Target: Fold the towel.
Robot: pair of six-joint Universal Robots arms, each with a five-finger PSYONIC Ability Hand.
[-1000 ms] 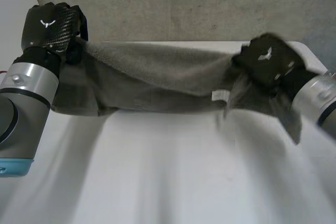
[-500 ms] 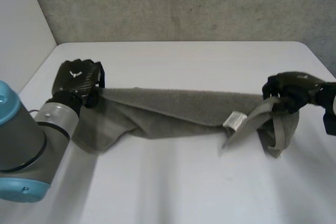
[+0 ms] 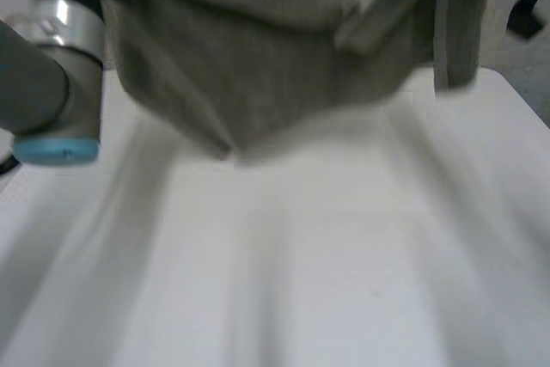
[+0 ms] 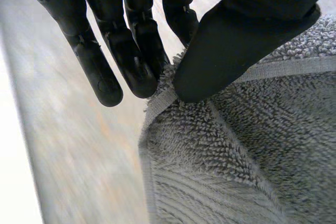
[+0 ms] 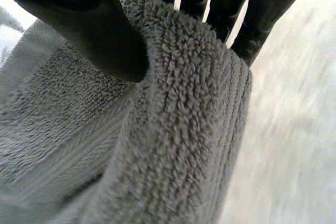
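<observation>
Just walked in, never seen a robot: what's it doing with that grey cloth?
It holds a grey towel up over the white table. Its left hand pinches a corner between thumb and fingers. Its right hand pinches a bunched edge the same way, so the towel hangs between them.

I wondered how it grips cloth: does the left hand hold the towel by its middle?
No: the left hand pinches the towel at a corner, between thumb and fingers.
</observation>
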